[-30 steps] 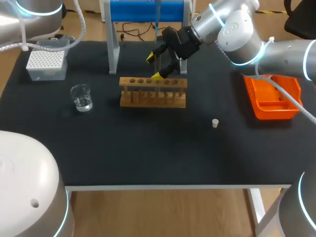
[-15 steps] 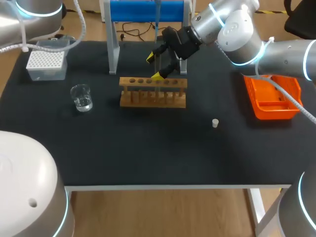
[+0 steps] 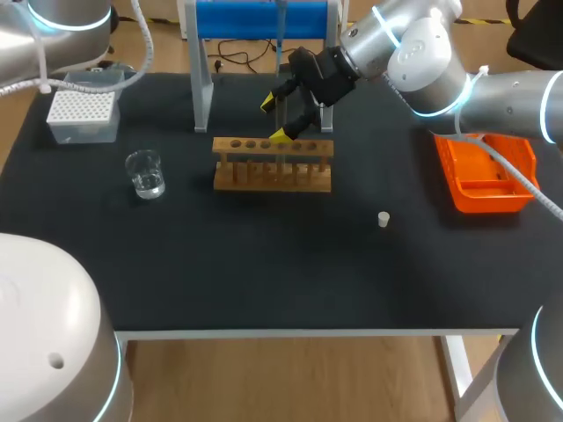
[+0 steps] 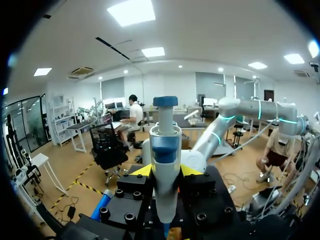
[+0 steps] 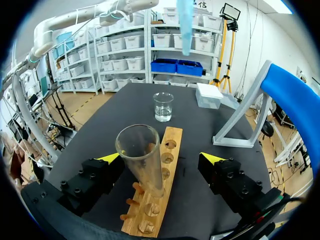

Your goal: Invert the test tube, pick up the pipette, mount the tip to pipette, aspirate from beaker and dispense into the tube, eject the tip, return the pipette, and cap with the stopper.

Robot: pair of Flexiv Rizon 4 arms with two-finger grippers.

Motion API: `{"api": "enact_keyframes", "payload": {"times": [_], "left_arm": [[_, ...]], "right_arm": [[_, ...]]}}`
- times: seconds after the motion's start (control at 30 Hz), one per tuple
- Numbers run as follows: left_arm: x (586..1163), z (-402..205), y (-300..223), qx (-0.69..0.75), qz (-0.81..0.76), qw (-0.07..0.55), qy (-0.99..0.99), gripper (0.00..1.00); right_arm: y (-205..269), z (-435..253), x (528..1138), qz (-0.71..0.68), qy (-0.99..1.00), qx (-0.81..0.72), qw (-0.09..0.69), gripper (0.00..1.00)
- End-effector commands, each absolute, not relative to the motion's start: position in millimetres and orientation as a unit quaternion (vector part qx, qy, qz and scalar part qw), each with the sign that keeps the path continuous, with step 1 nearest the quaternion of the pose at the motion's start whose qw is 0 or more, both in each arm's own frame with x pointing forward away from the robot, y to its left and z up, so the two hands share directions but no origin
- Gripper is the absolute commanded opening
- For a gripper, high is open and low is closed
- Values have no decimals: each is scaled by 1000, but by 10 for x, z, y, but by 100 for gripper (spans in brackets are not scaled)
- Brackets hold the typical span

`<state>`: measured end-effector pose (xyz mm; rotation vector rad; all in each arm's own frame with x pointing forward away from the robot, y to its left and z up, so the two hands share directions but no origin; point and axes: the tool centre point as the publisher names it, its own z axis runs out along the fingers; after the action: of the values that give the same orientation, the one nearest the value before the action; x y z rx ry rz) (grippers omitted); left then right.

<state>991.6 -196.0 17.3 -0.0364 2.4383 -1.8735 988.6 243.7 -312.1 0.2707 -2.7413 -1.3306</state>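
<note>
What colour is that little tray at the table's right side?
The tray is bright orange, clearest in the head view.

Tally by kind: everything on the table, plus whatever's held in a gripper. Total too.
pipette: 1
test tube: 1
beaker: 1
stopper: 1
tip box: 1
wooden rack: 1
orange bin: 1
blue stand: 1
Total: 8

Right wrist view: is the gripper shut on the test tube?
No, the right gripper is open, its fingers well clear of the test tube standing in the wooden rack.
</note>
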Motion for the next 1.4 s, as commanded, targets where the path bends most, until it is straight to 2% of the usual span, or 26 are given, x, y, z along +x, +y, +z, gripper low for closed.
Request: {"api": "enact_keyframes", "payload": {"times": [0.03,1.4], "left_arm": [[9914,183,-1950,-12,-608,32,793,0],[9868,-72,-1884,-54,-640,27,766,0]], "right_arm": [[2434,-3113,9891,-433,-896,89,42,100],[2434,-3113,9891,-433,-896,89,42,100]]}}
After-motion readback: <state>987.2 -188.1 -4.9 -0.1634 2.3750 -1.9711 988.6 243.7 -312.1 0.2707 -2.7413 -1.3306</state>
